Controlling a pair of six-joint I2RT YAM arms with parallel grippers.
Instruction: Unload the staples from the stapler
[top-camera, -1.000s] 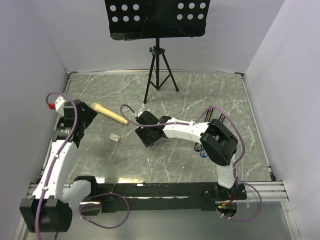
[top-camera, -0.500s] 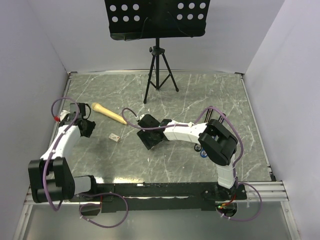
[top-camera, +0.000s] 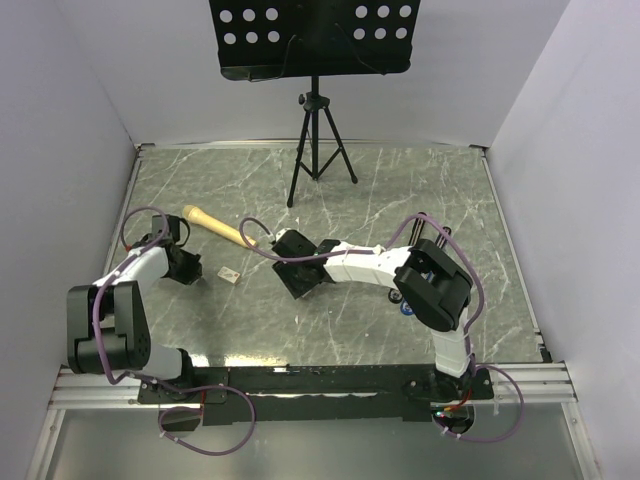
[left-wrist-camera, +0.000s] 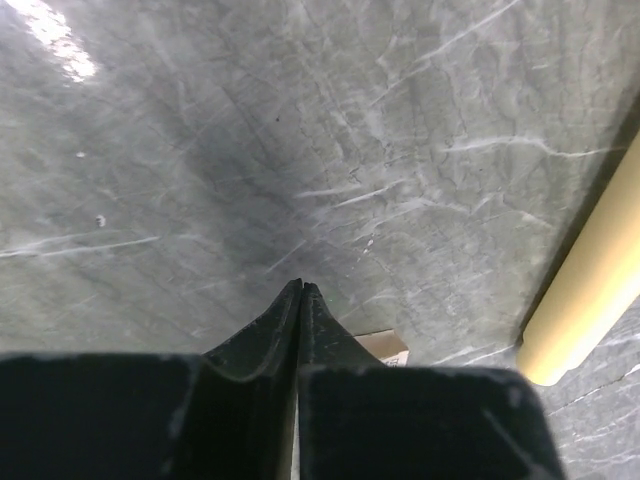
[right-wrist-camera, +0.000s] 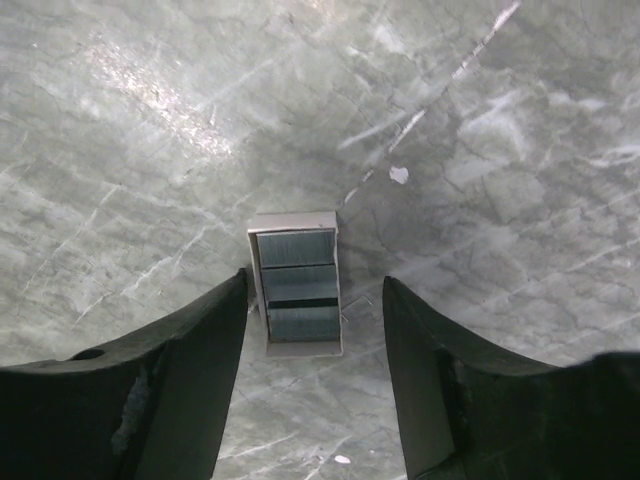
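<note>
The stapler shows in no view. In the right wrist view, a small white open box (right-wrist-camera: 296, 290) holding grey strips of staples lies flat on the marbled table. My right gripper (right-wrist-camera: 314, 280) stands open above it, one finger on each side and neither touching it. From above, the right gripper (top-camera: 300, 274) covers that spot near the table's middle. My left gripper (left-wrist-camera: 301, 286) is shut with nothing between its fingers. It hangs low over the table at the left (top-camera: 189, 268).
A small tan block (top-camera: 229, 274) lies just right of the left gripper, its corner (left-wrist-camera: 386, 347) peeking past the fingers. A wooden-handled tool (top-camera: 216, 228) lies behind it. A black tripod (top-camera: 318, 150) stands at the back. Something blue (top-camera: 406, 306) shows under the right arm.
The left arm has folded back and swung its gripper down and rightward toward the tan block, closing its jaws. The right gripper stayed in place and its jaws narrowed slightly.
</note>
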